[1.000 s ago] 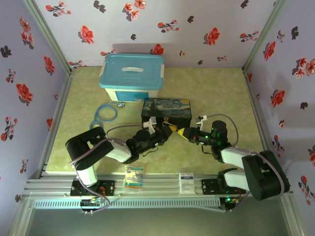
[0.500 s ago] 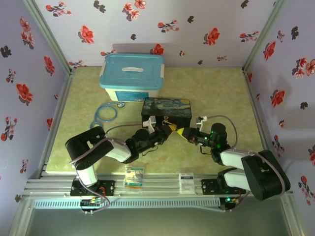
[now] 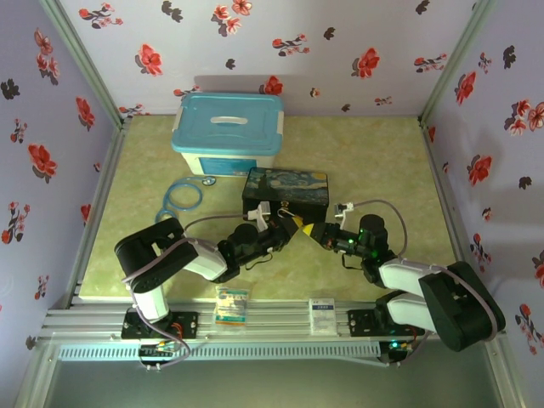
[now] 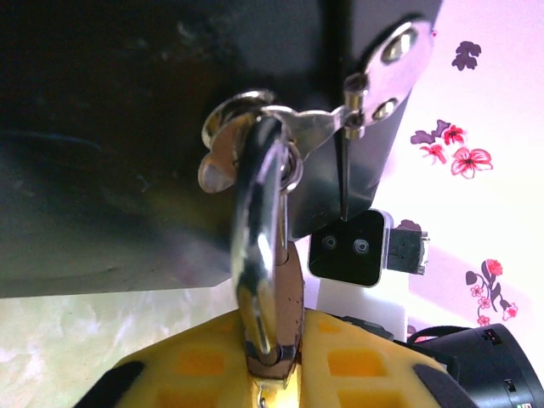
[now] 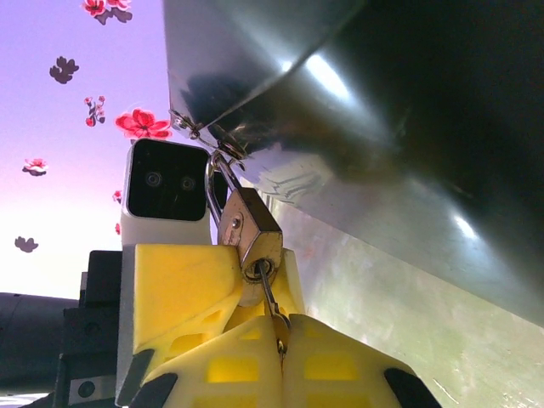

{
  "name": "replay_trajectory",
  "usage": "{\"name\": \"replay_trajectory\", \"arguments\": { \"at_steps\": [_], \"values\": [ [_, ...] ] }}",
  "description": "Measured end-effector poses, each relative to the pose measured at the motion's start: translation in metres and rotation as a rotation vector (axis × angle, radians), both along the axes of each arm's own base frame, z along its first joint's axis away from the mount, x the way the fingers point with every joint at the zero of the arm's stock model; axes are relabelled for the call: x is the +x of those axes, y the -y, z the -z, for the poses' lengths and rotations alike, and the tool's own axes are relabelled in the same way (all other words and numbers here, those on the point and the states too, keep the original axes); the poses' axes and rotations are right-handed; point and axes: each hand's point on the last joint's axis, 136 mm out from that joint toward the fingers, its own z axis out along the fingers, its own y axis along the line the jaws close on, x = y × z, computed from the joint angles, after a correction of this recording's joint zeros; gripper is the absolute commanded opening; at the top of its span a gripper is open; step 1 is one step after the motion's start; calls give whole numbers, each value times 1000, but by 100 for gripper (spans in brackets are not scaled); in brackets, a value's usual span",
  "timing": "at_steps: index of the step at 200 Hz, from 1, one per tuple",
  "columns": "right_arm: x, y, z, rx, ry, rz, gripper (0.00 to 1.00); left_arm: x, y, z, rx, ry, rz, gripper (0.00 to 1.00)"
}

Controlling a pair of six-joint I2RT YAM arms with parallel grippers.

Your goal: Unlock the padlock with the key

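**Key seated in lock, both grippers engaged: twist and slip risks**

The Starry-Night box (image 3: 287,189) sits loose on the table (image 3: 382,161). A hard turn or pull at its front face could drag or tip it.

The padlock (image 5: 249,231) hangs by its shackle (image 4: 255,246) from the box's hasp (image 4: 374,76). Its brass body is clamped between the yellow pads of the left gripper (image 4: 272,378). If that clamp is light, the body may rotate with the key instead of releasing.

The key (image 5: 269,293) enters the lock's underside, and the right gripper (image 5: 280,361) is closed on its bow. The key is thin, so an off-axis turn of the wrist could make it slip, bend or pull out.

Obscured:
- The key's bow is buried between the pads, and how deep the blade sits cannot be judged.
- The shackle appears latched, though its joint with the body is poorly shown.
- In the top view, the spot where the grippers meet is too small to read.
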Motion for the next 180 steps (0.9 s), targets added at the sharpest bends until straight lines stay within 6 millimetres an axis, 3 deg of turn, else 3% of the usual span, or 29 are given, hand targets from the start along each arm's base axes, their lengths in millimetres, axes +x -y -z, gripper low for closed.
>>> {"name": "replay_trajectory", "arguments": {
  "at_steps": [45, 84, 130, 180],
  "values": [
    [-4, -9, 4, 0, -9, -45, 0, -5, 3, 0, 9, 17, 21, 44],
    [-2, -12, 8, -1, -18, -57, 0, -2, -1, 2, 18, 27, -4, 49],
    [-4, -15, 18, -13, -49, -71, 0, 2, -29, 20, 73, 17, -109, 42],
    [-7, -23, 22, -23, -55, -89, 0, 8, -34, 23, 93, 24, -159, 8]
  ]
}}
